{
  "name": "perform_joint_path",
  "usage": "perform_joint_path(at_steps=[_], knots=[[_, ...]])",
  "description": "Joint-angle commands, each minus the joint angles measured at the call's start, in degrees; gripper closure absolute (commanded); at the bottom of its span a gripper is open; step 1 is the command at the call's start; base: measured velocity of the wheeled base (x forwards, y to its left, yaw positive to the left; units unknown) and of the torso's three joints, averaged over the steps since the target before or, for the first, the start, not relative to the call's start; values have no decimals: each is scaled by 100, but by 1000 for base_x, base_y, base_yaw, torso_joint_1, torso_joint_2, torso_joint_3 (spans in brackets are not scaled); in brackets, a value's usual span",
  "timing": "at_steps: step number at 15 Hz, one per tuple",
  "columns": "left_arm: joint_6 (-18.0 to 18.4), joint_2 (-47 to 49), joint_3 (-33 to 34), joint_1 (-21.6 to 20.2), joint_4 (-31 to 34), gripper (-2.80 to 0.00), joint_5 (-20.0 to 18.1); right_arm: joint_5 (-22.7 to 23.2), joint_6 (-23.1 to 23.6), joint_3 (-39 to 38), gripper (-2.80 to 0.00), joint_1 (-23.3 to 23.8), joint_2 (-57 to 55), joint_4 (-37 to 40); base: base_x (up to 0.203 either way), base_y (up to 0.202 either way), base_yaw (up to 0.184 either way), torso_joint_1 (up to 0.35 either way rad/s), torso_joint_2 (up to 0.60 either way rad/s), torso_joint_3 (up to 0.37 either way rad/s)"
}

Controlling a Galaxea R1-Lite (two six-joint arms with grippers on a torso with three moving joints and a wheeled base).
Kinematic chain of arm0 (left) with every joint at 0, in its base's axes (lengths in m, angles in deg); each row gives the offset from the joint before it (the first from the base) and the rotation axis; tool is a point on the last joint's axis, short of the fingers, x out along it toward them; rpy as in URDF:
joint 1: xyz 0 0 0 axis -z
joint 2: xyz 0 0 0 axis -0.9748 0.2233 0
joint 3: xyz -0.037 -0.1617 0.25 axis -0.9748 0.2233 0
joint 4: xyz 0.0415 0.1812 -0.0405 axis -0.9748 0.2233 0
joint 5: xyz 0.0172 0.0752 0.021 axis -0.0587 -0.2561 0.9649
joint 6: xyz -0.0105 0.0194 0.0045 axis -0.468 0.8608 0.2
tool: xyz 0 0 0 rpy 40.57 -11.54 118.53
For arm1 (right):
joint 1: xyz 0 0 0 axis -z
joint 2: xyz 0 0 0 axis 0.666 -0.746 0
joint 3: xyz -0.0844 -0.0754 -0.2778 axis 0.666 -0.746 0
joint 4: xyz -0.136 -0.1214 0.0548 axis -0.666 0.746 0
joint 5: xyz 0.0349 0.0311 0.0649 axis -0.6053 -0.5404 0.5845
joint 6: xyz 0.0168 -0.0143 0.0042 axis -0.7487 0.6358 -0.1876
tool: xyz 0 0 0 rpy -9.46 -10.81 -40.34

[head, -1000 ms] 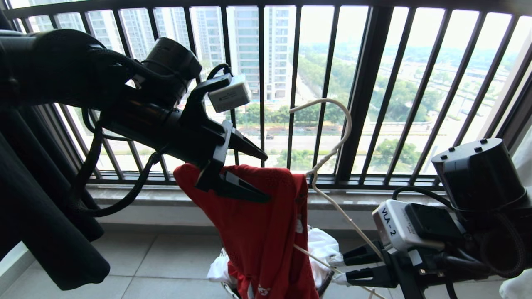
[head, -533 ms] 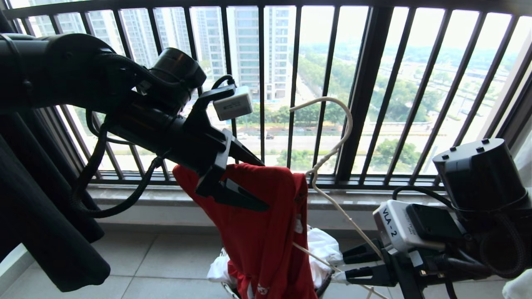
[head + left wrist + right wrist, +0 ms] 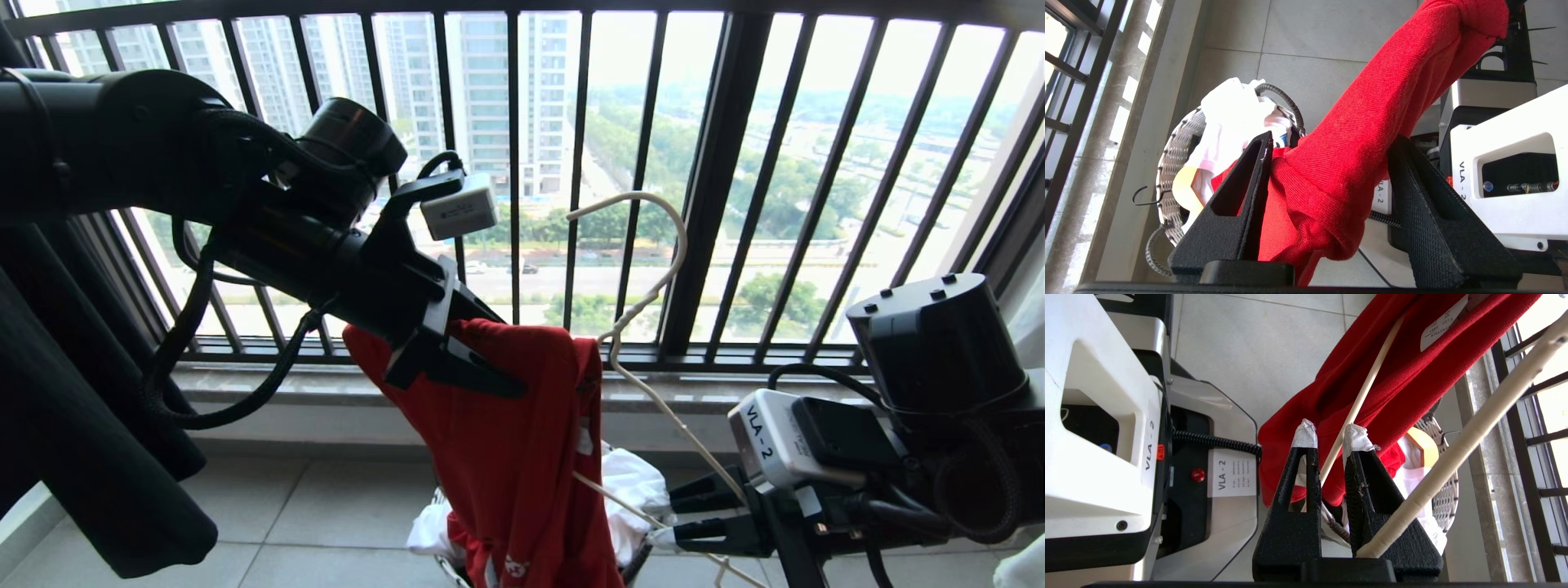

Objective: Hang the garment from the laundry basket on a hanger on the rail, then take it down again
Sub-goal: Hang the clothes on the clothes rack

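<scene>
The red garment (image 3: 506,457) drapes over one shoulder of the thin white hanger (image 3: 633,195), and its lower part trails into the laundry basket (image 3: 1173,163). My left gripper (image 3: 510,355) reaches in from the left at the garment's top. In the left wrist view the gripper (image 3: 1333,139) has bunched red cloth (image 3: 1355,134) filling the gap, touching both fingers. My right gripper (image 3: 665,518), low on the right, is shut on a thin bar of the hanger. That bar runs between the taped fingertips in the right wrist view, where the gripper (image 3: 1330,430) points at the basket (image 3: 1445,498). The rail is out of view.
A dark barred window railing (image 3: 710,204) stands just behind the hanger. A black garment (image 3: 82,457) hangs at the far left. White clothes (image 3: 633,490) lie in the basket on the tiled floor. My white base (image 3: 1506,183) is close beside it.
The left gripper's jaws have narrowed around the top of the red garment, and that hand has dipped slightly. The right gripper and the hanger have stayed put.
</scene>
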Motion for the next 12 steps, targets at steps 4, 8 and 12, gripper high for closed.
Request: perform_joint_path(at_steps=[4, 8, 12], knots=[[-3, 3, 38, -1, 25, 0, -58, 11, 0, -6, 0, 17, -4, -50, 0, 0, 0, 0, 0, 0], [-19, 12, 56, -1, -9, 0, -76, 11, -18, -23, 0, 120, -22, -244, 0, 0, 0, 0, 0, 0], [-47, 12, 47, -1, -36, 0, -85, 20, -18, -23, 0, 167, -32, -244, 0, 0, 0, 0, 0, 0]])
